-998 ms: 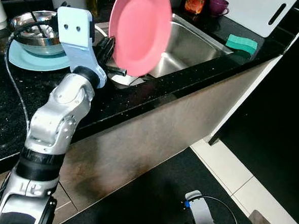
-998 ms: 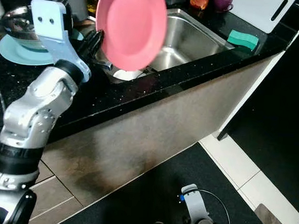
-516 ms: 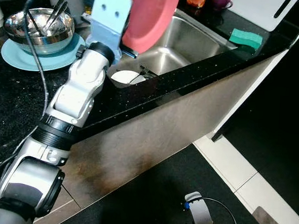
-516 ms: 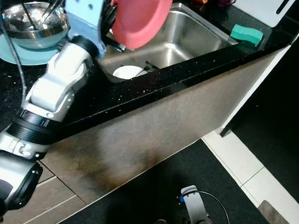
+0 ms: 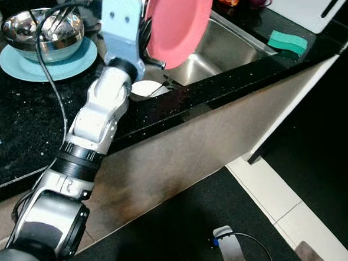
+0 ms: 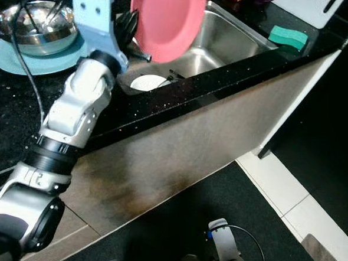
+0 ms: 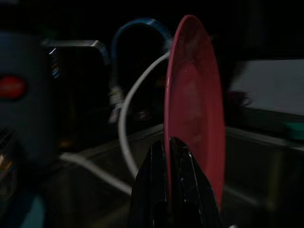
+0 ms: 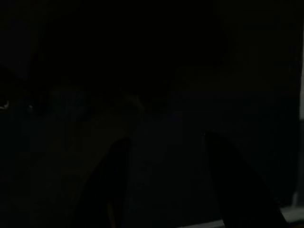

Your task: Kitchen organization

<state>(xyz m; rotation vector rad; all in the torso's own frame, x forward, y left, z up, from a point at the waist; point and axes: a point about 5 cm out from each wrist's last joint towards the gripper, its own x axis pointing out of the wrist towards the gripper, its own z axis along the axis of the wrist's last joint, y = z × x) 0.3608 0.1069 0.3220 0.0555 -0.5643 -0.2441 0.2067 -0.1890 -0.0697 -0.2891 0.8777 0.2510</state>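
Black counter [image 5: 20, 127], steel sink [image 5: 217, 47]: left gripper [image 5: 145, 37] clamped on one pink plate [image 5: 177, 21], now more face-on above the sink (one bowl [image 5: 44, 32] nearby); right gripper's [image 8: 164, 180] fingers apart

Both head eyes look down from above at the same black surface [image 5: 20, 133] and sink [image 6: 217, 44], while the left wrist camera peers closely along its jaws and the right wrist camera faces darkness.
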